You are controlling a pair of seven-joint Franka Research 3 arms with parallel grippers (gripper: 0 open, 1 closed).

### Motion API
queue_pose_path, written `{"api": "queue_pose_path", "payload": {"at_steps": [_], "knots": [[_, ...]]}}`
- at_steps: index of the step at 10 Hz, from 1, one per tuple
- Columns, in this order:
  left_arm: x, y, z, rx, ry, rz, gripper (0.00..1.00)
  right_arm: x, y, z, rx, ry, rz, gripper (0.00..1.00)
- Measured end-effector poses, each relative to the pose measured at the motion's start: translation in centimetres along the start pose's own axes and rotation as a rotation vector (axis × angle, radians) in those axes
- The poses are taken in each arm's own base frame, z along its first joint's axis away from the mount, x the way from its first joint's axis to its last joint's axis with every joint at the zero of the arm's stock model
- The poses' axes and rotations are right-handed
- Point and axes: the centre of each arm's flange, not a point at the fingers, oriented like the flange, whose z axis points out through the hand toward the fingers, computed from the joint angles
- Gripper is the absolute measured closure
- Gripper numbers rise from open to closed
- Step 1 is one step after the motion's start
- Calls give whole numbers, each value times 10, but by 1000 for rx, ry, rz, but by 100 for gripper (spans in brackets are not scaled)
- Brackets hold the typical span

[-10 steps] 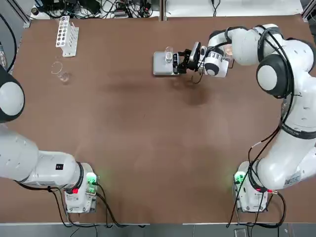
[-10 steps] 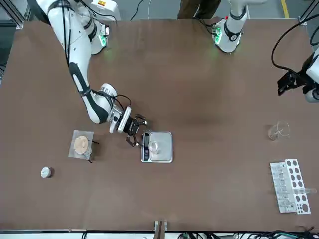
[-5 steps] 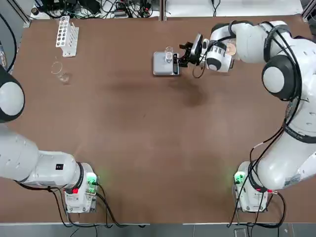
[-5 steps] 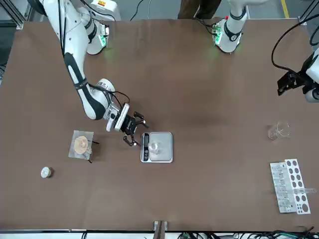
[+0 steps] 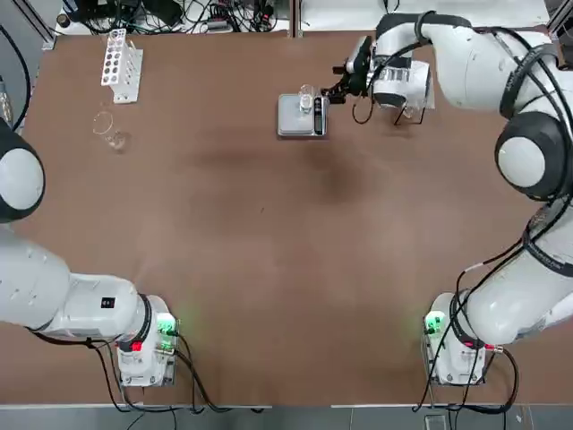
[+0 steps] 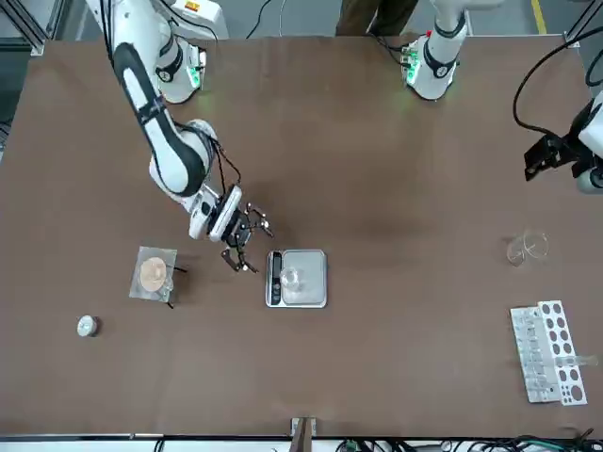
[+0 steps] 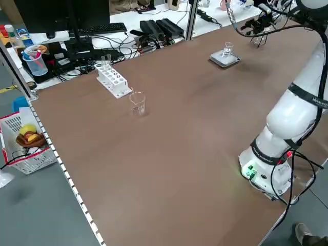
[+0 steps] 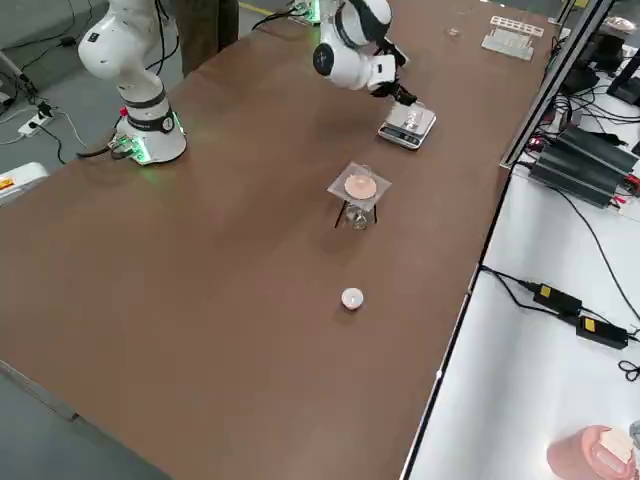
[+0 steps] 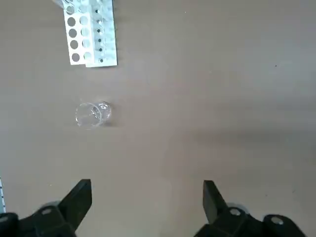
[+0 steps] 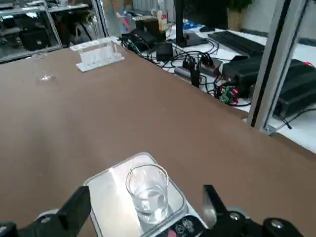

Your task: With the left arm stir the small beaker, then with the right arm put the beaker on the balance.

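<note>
The right gripper point(image 6: 247, 235) hangs released just beside the scale point(image 6: 304, 279), where the small beaker point(image 6: 291, 278) stands; the left gripper point(image 9: 147, 195) is spread wide.

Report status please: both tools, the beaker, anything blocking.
Right tool open, beside the balance. Left tool open, parked far off. Small beaker upright on the balance plate. Nothing in the way.
</note>
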Motion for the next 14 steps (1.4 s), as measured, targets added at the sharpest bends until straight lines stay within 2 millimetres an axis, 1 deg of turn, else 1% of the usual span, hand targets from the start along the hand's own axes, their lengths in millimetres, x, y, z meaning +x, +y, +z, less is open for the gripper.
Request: {"api": "queue_pose_path", "payload": {"at_steps": [2, 3, 5, 7, 9, 10, 12, 13, 14], "knots": [[0, 0, 0, 0, 0, 0, 0, 40, 4, -18, -54, -63, 89, 0], [0, 0, 0, 0, 0, 0, 0, 54, 5, -25, -70, -70, 140, 0], [0, 0, 0, 0, 0, 0, 0, 81, 10, -36, -100, -96, 268, 0], [0, 1, 0, 0, 0, 1, 0, 103, 18, -47, -121, -140, 389, 0], [0, 0, 0, 0, 0, 1, 0, 119, 32, -66, -146, -227, 545, 0], [0, 1, 0, 0, 0, 1, 0, 125, 36, -78, -166, -305, 611, 0], [0, 1, 0, 0, 0, 1, 0, 145, 42, -109, -258, -485, 748, 0], [0, 1, 0, 0, 0, 1, 0, 150, 44, -127, -294, -561, 798, 0], [0, 0, 0, 0, 0, 1, 0, 150, 53, -148, -344, -635, 840, 0]]}}
